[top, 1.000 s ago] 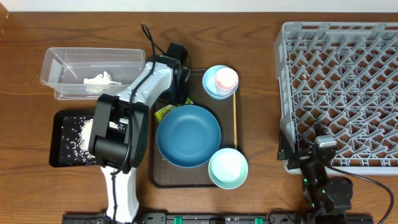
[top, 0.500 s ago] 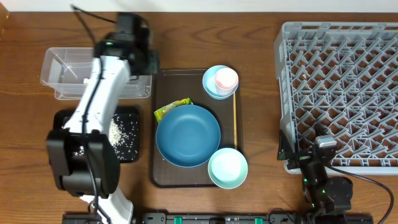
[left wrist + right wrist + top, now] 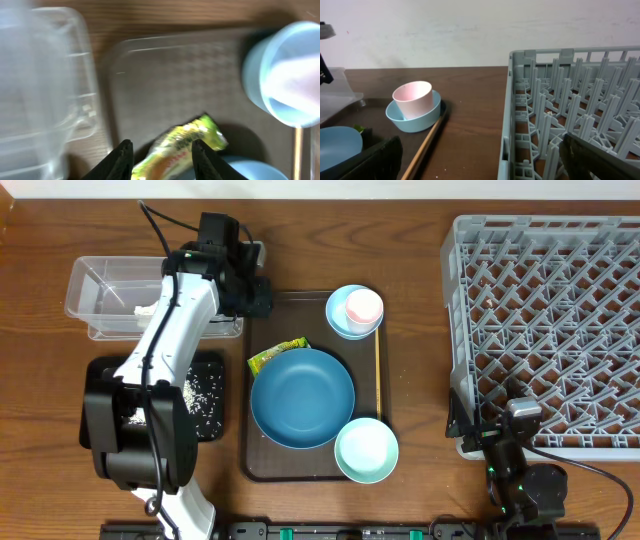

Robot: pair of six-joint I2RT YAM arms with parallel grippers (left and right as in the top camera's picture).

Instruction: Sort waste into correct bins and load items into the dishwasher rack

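Observation:
My left gripper (image 3: 256, 296) is open and empty, over the top-left corner of the brown serving tray (image 3: 300, 302). In the left wrist view the yellow-green wrapper (image 3: 186, 144) lies below, between my open fingers (image 3: 162, 161). The wrapper (image 3: 278, 355) rests against the dark-blue dish (image 3: 302, 397). The crumpled tissue (image 3: 145, 308) lies in the clear tub (image 3: 100, 280). Rice grains (image 3: 205, 390) lie in the black tray (image 3: 205, 425). The pink cup (image 3: 364, 306) stands in the light-blue bowl (image 3: 340, 320). The mint bowl (image 3: 366, 450) and the wooden stick (image 3: 377, 380) lie on the brown tray. My right gripper (image 3: 485, 160) is open beside the grey rack (image 3: 550, 330).
The rack's near wall (image 3: 507, 130) stands close to my right gripper. The left arm (image 3: 170, 350) stretches over the black tray and the tub's right end. Bare wooden table (image 3: 420, 380) lies between the brown tray and the rack.
My left gripper swung from the brown tray up over the clear tub's far right end, then back to the tray's top-left corner. The right arm has not moved.

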